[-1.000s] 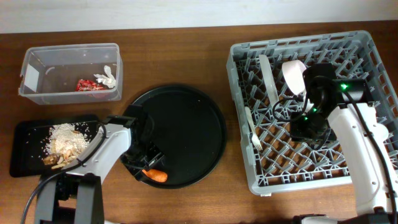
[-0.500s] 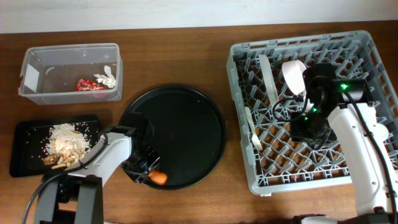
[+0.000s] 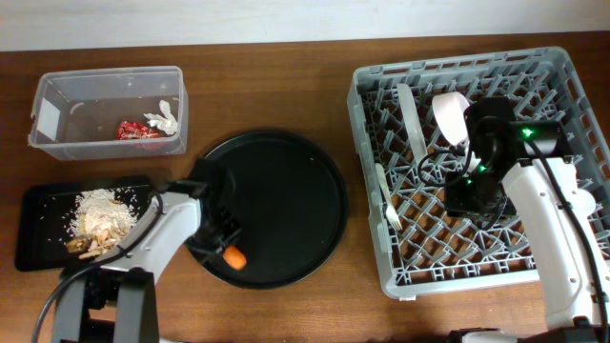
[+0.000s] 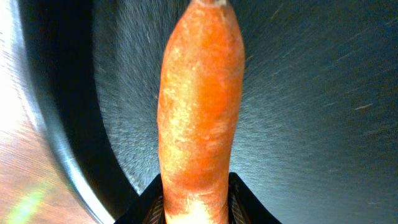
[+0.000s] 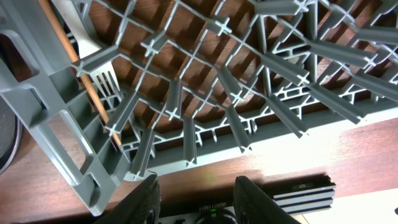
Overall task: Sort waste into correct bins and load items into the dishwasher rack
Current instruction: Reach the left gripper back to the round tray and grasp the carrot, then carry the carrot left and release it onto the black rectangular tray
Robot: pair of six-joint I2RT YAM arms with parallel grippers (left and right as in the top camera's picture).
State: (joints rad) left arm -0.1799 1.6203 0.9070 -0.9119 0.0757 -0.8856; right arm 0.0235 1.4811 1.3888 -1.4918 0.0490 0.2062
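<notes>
My left gripper (image 3: 225,246) is shut on the orange carrot (image 3: 233,256), over the front left of the large round black tray (image 3: 295,205). In the left wrist view the carrot (image 4: 199,106) stands between the two fingers (image 4: 196,202) above the tray floor. The red wrapper (image 3: 132,131) and white tissue (image 3: 162,120) lie in the clear tub (image 3: 57,114). Rice scraps (image 3: 100,217) and a brown lump (image 3: 76,245) lie in the shallow black tray (image 3: 33,243). My right gripper (image 3: 474,195) is open and empty above the grey rack (image 3: 562,114). The rack holds the white plate (image 3: 411,119), pink bowl (image 3: 451,114) and cream fork (image 3: 386,195).
The rack's grid and near wall (image 5: 205,93) fill the right wrist view, with the fork tines (image 5: 102,84) at its left and brown table below. The right arm (image 3: 562,248) reaches in from the front right. The cups are not in view.
My left gripper, holding the carrot, has shifted slightly back and left over the round tray's front rim, and the carrot now points more toward the front. The right arm has not moved.
</notes>
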